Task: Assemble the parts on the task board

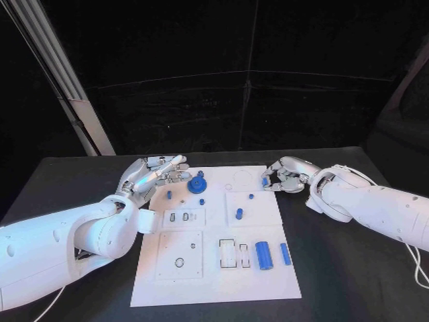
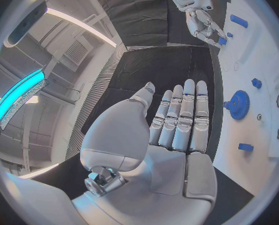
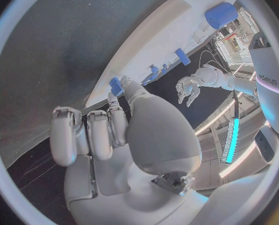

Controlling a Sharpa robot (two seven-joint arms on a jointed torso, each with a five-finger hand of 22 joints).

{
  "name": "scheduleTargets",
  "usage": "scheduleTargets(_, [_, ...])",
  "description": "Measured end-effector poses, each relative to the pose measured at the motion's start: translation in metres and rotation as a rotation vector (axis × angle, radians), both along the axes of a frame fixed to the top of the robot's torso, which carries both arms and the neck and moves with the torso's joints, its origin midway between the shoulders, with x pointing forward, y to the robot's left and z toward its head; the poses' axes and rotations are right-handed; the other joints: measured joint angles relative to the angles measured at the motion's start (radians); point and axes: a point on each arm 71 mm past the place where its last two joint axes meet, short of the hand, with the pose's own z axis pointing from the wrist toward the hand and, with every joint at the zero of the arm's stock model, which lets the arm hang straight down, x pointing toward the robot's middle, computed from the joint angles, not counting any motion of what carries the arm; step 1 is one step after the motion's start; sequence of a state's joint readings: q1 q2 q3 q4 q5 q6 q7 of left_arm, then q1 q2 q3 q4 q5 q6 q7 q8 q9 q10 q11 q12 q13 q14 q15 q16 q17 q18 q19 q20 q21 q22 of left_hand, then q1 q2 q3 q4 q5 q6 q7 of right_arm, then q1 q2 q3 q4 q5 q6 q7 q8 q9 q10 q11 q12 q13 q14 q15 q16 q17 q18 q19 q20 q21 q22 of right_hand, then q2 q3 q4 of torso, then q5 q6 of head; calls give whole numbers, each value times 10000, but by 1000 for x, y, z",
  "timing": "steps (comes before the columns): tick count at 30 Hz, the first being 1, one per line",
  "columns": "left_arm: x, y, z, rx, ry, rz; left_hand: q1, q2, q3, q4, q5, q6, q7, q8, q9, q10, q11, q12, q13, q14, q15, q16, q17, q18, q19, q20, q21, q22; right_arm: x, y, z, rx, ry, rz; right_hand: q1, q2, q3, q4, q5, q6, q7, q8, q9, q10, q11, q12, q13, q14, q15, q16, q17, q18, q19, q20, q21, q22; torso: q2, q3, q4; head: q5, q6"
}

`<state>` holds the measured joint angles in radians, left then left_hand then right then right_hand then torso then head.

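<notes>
A small blue part is pinched by the right hand at the task board's one-o'clock edge; left hand released, fingers apart.

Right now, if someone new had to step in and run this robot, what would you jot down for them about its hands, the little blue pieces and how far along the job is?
Left hand: open, holding nothing, at the far left corner of the task board, beside the blue gear.
Right hand: at the board's far right edge, fingers curled, pinching a small blue part.
On the board: the gear and small blue pegs toward the far end; a large blue cylinder and a thinner blue bar lying loose near the right edge.
Done: I can't tell what is seated.
Left: place the held part, then the loose pieces; several slots look unfilled.
</notes>
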<state>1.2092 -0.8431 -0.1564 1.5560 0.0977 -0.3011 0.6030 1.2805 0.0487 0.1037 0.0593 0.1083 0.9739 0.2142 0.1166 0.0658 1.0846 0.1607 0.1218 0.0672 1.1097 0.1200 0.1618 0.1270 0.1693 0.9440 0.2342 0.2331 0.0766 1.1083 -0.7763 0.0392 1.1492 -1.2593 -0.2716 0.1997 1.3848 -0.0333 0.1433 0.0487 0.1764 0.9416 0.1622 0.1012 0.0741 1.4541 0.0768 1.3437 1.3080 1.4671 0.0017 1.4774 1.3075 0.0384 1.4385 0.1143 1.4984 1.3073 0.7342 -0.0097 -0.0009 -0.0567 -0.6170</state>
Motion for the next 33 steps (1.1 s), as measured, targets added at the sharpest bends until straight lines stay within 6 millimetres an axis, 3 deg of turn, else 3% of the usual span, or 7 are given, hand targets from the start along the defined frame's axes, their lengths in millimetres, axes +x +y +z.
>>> scheduleTargets(13, [0, 0, 0, 0, 6, -3, 0, 0, 29, -29, 0, 0, 0, 0, 0, 0, 0, -48, 0, 0, 0, 0, 8, 0, 0, 0, 0, -16, 1, 1, -2, -60, 67, 4, -58, 288, 111, -111, -56, 644, -184, 207, 26, 54, -128, 70, 30, -3, -74, 0, -1, 0, 9, -75, 0, 0, -3, 7, -2, -22, -28])
scheduleTargets(21, [0, 0, 0, -1, 10, -7, 0, 0, 29, -29, 0, 0, 0, 0, 0, 0, 0, -56, 0, 0, 0, 0, 8, 0, 0, 0, 0, -16, 3, 2, -2, -82, 68, -34, -58, 398, 303, -158, -461, 943, -323, 307, 27, 91, -236, 77, 16, -37, -182, 0, -1, 0, 90, -164, 0, -1, -4, 8, -2, -17, -57])
scheduleTargets(30, [0, 1, 0, 2, 16, -1, 0, 0, 29, -29, 0, 0, 0, 0, 0, 0, 0, -56, 0, 0, 0, 0, 7, 0, 0, 0, 0, -15, 2, 5, 0, -89, -7, -81, -90, 533, 450, -196, -537, 1080, -367, 333, 21, 91, -307, 118, 5, -20, -238, 0, -2, -1, 89, -237, 0, 0, -5, 12, -2, -47, -73])
scheduleTargets(33, [0, 2, 0, 9, 19, 14, 0, 0, 29, -29, 0, 0, 0, 0, 0, 0, 0, -56, 0, 0, 0, 0, 6, 0, 0, 0, 0, -14, -3, 9, 2, 5, -93, -1, -109, 554, 517, -209, -387, 1079, -368, 351, 21, 127, -343, 118, 6, -24, -266, 0, -2, -1, 96, -244, 0, -1, -12, 12, -9, -36, -73])
